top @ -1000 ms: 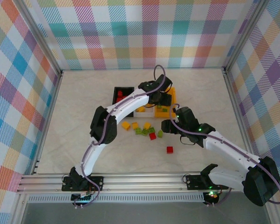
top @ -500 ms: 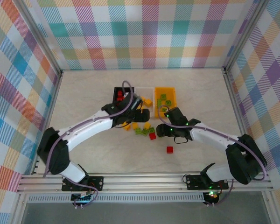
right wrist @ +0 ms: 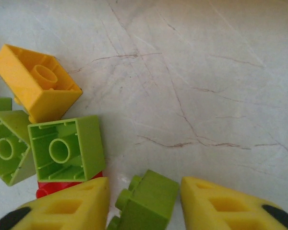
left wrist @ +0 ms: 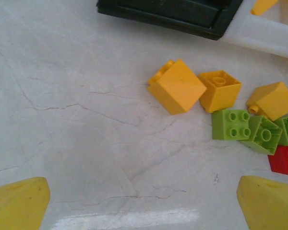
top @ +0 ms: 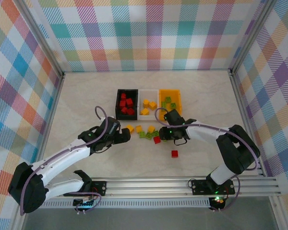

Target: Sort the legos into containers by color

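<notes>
**A:** Legos first. Where do they lie?

**B:** A loose cluster of yellow, green and red ones sits on the tabletop, just in front of three bins in a row. One red brick lies apart, nearer the arms. Red pieces sit in the black bin, yellow in the white bin and green in the orange bin.

**A:** And the pincers?

**B:** The right gripper straddles a green brick at the cluster's right end, with a yellow finger close on each side. Whether the pads actually press it, one cannot tell. The left gripper hangs low over bare surface to the left of the cluster, fingers spread wide. A yellow brick is the nearest piece to it.

**A:** The surroundings?

**B:** The surface is pale and marble-patterned, crossed by thin dark veins. Pastel plaid walls close three sides, and aluminium rails run along the near edge.

**A:** What differs from before?

**B:** A second ago the left arm reached over the bins. Now it is drawn back, low and to the left. The right gripper stood back from the cluster then, and now it is in among the bricks.
</notes>
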